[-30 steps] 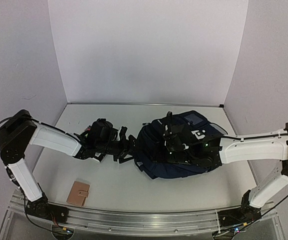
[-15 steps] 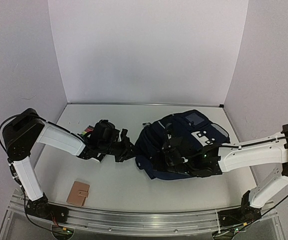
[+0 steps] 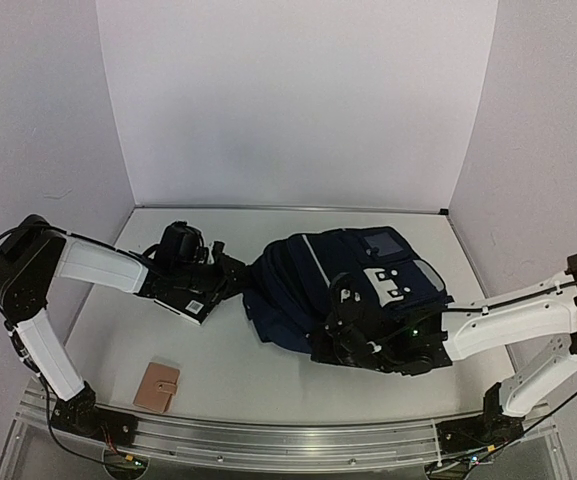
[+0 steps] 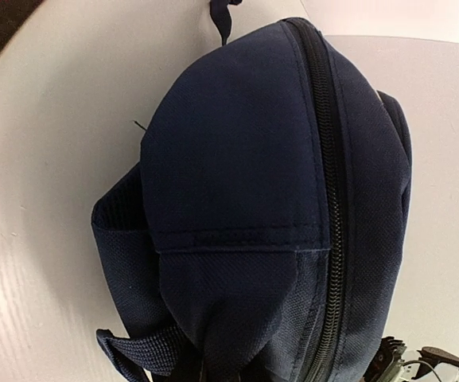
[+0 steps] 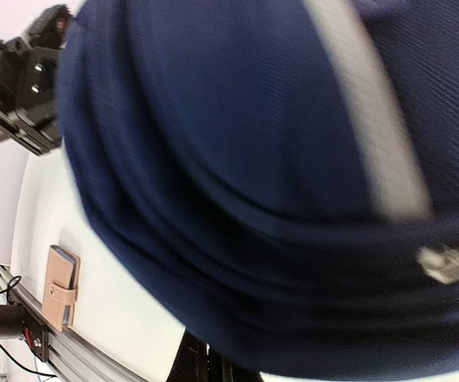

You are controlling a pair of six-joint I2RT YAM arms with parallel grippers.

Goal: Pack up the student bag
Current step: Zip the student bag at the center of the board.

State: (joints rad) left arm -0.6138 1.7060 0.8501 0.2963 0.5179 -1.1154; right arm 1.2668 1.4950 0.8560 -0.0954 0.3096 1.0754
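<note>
The student bag (image 3: 353,275), dark navy with a light-grey stripe and white patches, lies on its side mid-table. My left gripper (image 3: 236,283) is at its left end, shut on a gathered fold of its fabric. In the left wrist view the student bag (image 4: 245,175) fills the frame, its zip running down the right, and the fabric bunches into my left gripper (image 4: 217,370) at the bottom edge. My right gripper (image 3: 345,325) is shut on the bag's near side. The blurred student bag (image 5: 253,159) drapes over my right gripper (image 5: 213,368), whose fingertips are hidden.
A tan wallet-like case (image 3: 156,386) lies near the table's front left edge and also shows as the tan case (image 5: 60,286) in the right wrist view. White walls close the table (image 3: 218,360) on three sides. A metal rail (image 3: 288,440) runs along the front.
The left gripper went from open to shut on the bag's fabric. Both arms have pulled the bag leftward and toward the front, and the left arm has drawn back to the left.
</note>
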